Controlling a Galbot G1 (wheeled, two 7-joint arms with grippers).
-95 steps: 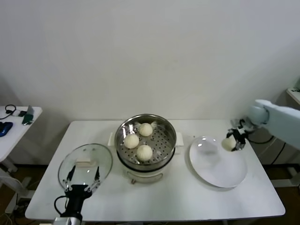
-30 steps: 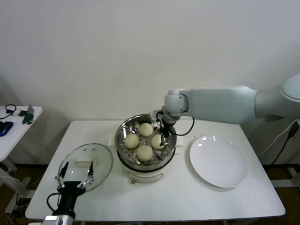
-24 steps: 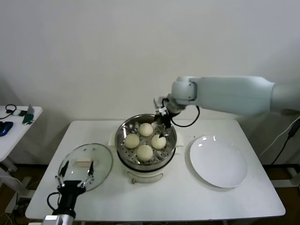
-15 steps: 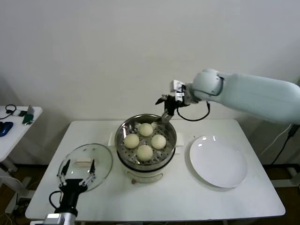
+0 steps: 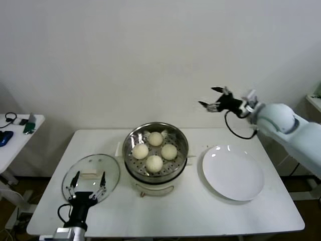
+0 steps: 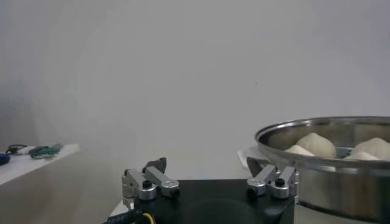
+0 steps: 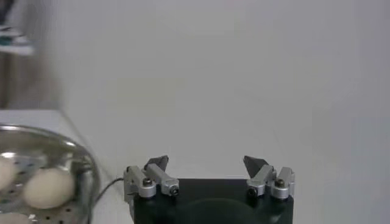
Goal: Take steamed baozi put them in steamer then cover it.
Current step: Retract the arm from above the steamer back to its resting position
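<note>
The steamer (image 5: 131,140) stands mid-table with several cream-white baozi (image 5: 154,163) on its perforated tray. Its cover (image 5: 109,166), a glass lid, lies flat on the table to the steamer's left. My left gripper (image 5: 89,177) hovers open over the lid's near edge, holding nothing. My right gripper (image 5: 207,97) is open and empty, high in the air to the right of the steamer, above the table's back edge. The left wrist view shows the left gripper (image 6: 205,164) open, with the steamer (image 6: 323,176) and baozi (image 6: 317,144) beyond. The right wrist view shows the right gripper (image 7: 206,161) open, with the steamer (image 7: 82,159) and a baozi (image 7: 49,187).
A flat white plate (image 5: 233,173) lies bare on the table to the right of the steamer, below my right arm. A small side table (image 5: 17,138) with cables and small items stands at the far left. A white wall is close behind the table.
My right gripper left the last baozi in the steamer, rose out of it and swung up and to the right, empty. My left gripper shifted slightly by the lid.
</note>
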